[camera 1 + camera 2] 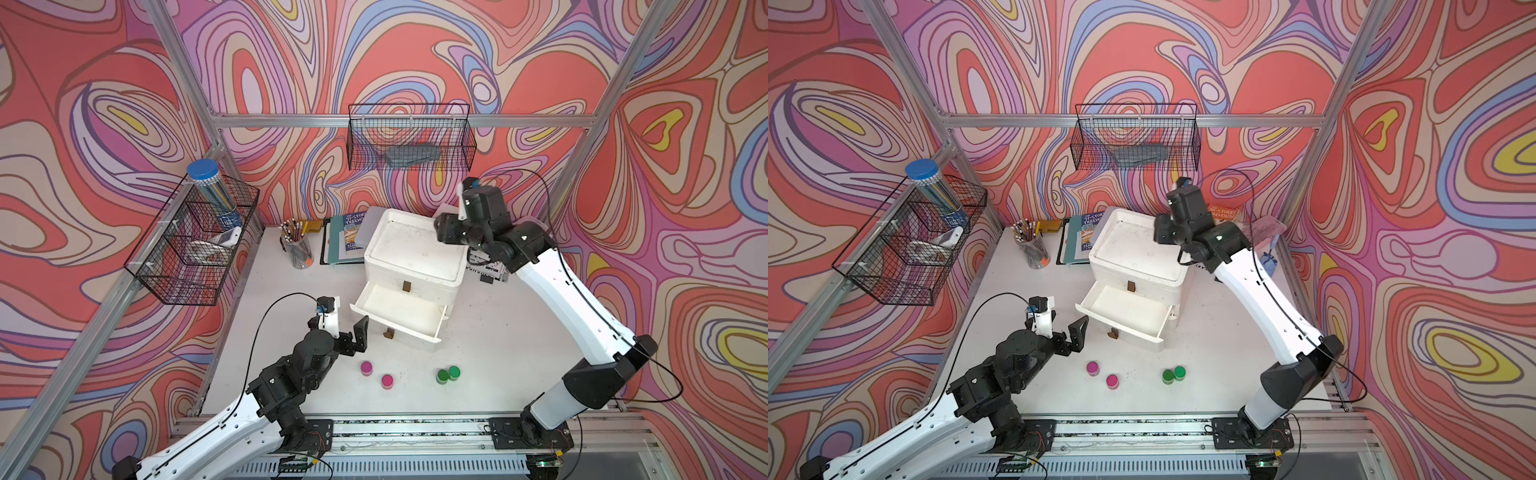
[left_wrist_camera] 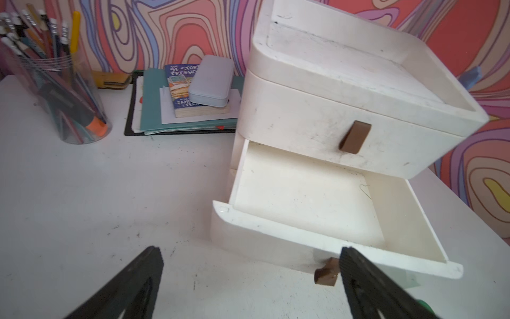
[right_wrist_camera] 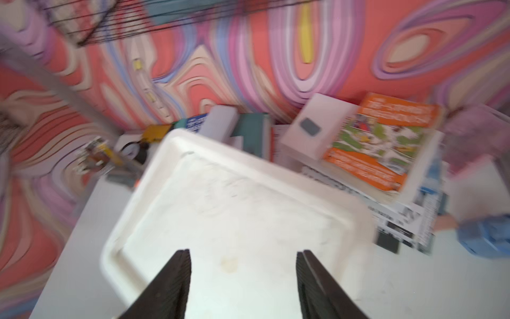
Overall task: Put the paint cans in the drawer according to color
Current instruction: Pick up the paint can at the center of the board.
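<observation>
In both top views, four paint cans stand on the counter near its front edge, in front of the drawer unit (image 1: 415, 257). The two pink cans (image 1: 387, 380) sit apart from each other, and the two green cans (image 1: 443, 376) touch. I see no white-lidded can. The bottom drawer (image 1: 399, 309) is pulled out and empty. The cans look light, stiff and smooth-sided, so they would likely slip or tip. I'd pinch each across its body from above, taking the green ones by their free sides. I can read no label on them.

From the left wrist, the left tool (image 2: 249, 250) is spread wide and holds nothing. One finger is just beside the drawer's brown pull (image 2: 325, 272). A book (image 2: 183, 82) reads "91-STOR… TREEHO…", cut off by a pale case (image 2: 211, 80).

The right wrist view is blurred. The right tool (image 3: 243, 251) hangs parted and empty over the unit's top tray. The orange book (image 3: 386, 143) has lettering too smeared to read.
</observation>
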Robot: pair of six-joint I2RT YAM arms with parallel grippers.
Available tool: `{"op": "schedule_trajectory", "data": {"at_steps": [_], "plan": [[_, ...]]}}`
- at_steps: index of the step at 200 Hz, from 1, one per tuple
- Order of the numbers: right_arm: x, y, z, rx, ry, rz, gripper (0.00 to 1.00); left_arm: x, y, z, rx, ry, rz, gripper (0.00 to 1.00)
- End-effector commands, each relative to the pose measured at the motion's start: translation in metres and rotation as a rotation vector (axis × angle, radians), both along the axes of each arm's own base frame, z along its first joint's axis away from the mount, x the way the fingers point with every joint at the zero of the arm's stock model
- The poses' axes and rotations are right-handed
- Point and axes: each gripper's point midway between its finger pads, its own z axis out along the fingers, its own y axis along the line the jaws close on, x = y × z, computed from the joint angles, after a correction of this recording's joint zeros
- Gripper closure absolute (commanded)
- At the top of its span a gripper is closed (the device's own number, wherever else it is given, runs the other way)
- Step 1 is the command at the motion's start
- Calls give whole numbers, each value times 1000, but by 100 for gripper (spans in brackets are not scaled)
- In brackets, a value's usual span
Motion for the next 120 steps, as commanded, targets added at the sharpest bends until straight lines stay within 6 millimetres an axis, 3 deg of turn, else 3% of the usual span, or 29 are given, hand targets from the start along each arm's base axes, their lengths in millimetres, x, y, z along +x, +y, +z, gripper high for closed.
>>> {"op": "schedule_trajectory", "data": {"at_steps": [1,16,54,91,120], "plan": [[-74,75,-30,-188,-1,430,38,4,37,0,-12,42,211,2],[-124,106,-61,-222,53,636,38,4,54,-5,-27,76,301,1],[-200,127,-142,-248,102,866,39,3,94,-19,-69,158,456,2],[-227,132,-212,-369,207,949,39,1,105,-34,-138,223,522,2],[-231,126,-257,-487,296,941,37,-3,109,-44,-160,264,564,2]]}}
